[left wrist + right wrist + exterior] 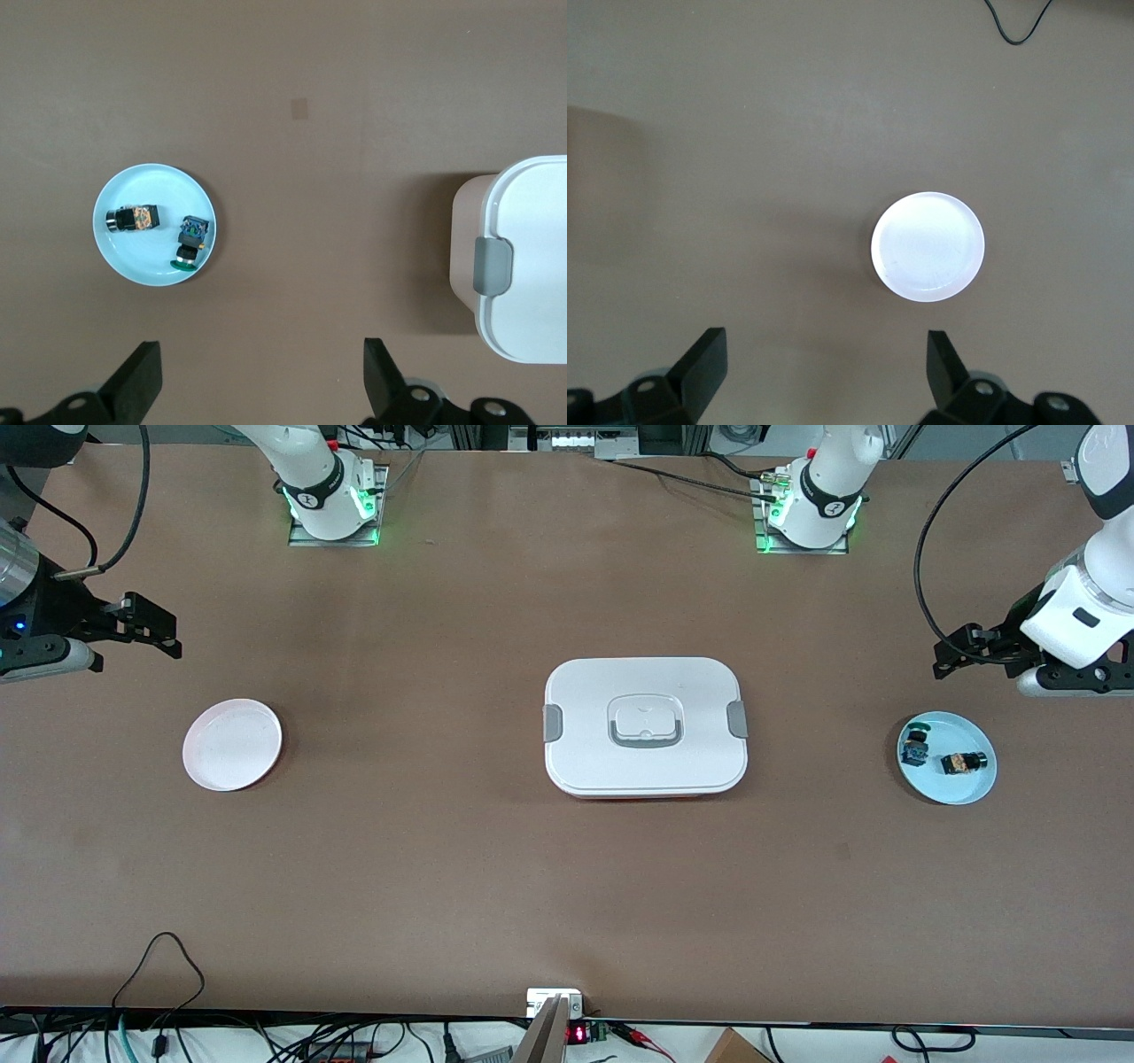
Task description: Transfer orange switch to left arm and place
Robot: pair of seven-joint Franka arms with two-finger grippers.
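Observation:
The orange switch (961, 763) lies on a light blue plate (946, 790) at the left arm's end of the table, next to a similar tiny piece with blue and green parts (915, 747). In the left wrist view the switch (133, 218) and the plate (151, 181) show too. My left gripper (955, 653) (263, 363) hangs open and empty over bare table beside that plate. My right gripper (158, 629) (827, 354) hangs open and empty over bare table beside the white plate (232, 744) (928, 246). The white box (585, 717) (532, 266) stands mid-table between the plates, lid shut.
The brown table has bare room all round the box and both plates. The arm bases stand along the table's edge farthest from the front camera. Cables lie along the edge nearest the front camera (159, 957).

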